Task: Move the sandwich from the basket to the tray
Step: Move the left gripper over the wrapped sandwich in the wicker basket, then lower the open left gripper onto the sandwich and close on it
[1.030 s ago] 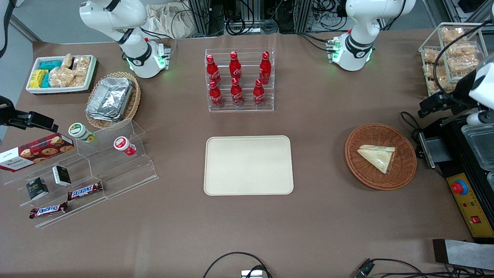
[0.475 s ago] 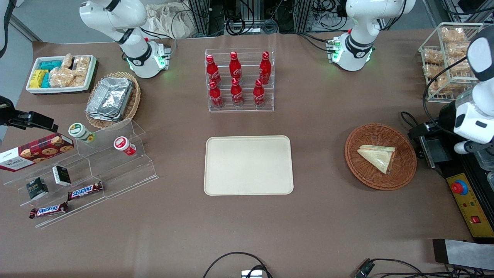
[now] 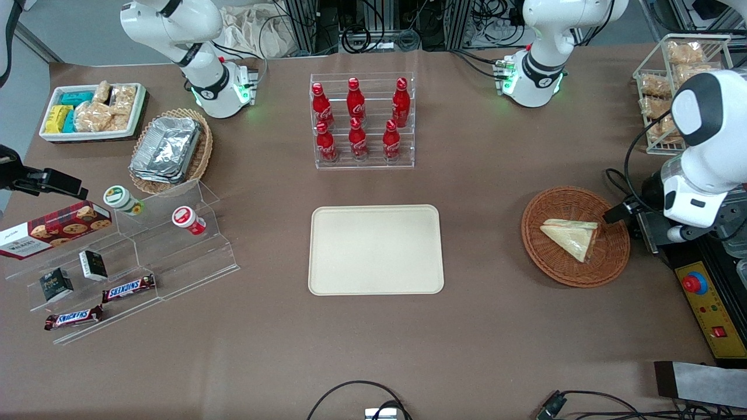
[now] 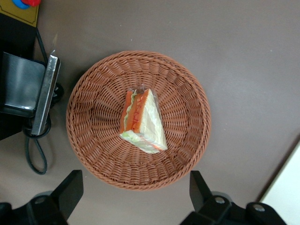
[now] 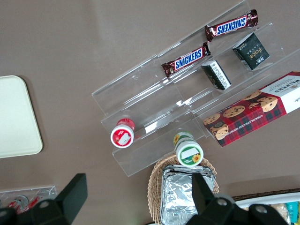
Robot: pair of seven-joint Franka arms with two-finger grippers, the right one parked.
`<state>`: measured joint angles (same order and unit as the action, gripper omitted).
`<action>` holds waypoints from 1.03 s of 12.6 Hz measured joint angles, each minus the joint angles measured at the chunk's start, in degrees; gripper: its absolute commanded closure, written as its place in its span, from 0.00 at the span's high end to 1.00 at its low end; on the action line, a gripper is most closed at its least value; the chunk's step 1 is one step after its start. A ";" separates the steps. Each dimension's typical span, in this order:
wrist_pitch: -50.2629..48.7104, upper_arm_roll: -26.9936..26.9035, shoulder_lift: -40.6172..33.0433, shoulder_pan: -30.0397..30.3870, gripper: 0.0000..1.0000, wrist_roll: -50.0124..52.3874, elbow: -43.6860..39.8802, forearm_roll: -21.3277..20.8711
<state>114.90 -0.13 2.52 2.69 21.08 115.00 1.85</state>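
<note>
The end effector (image 4: pixel 133 197) hovers released above the basket (image 4: pixel 187 93), fingers spread wide. Descending off-centre could snag the wicker rim or slip on the clear wrap. The sandwich (image 4: pixel 140 123) lies mid-basket, beneath and between the fingers. In the front view the tray (image 3: pixel 376 249) sits centre-frame on the table (image 3: pixel 490 326).
</note>
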 measured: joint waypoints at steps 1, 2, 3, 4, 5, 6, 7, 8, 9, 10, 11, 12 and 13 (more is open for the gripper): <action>2.04 -0.09 -0.19 0.00 1.00 0.13 1.99 0.02; 3.76 -0.17 -0.39 0.00 1.00 0.26 3.83 0.06; 5.22 -0.38 -0.56 0.00 1.00 0.44 5.42 0.32; 6.71 -0.82 -0.68 0.01 1.00 0.53 6.83 0.64; 8.24 -1.24 -0.74 0.01 1.00 0.53 8.13 0.77; 9.67 -1.48 -0.75 0.02 1.00 0.53 9.30 0.86; 10.83 -1.54 -0.75 0.02 1.00 0.53 10.25 0.99; 12.08 -1.54 -0.75 0.01 1.00 0.54 11.15 1.07; 13.30 -1.54 -0.75 0.01 1.00 0.56 11.95 1.46; 14.36 -1.54 -0.73 0.02 1.00 0.56 12.68 2.15; 15.54 -1.54 -0.72 0.01 1.00 0.56 13.42 2.74; 16.67 -1.54 -0.68 0.02 1.00 0.57 14.12 2.91; 17.63 -1.54 -0.58 0.02 1.00 0.63 14.69 2.98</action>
<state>132.53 -1.67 1.93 2.71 21.70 129.69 4.82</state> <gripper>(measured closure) 0.000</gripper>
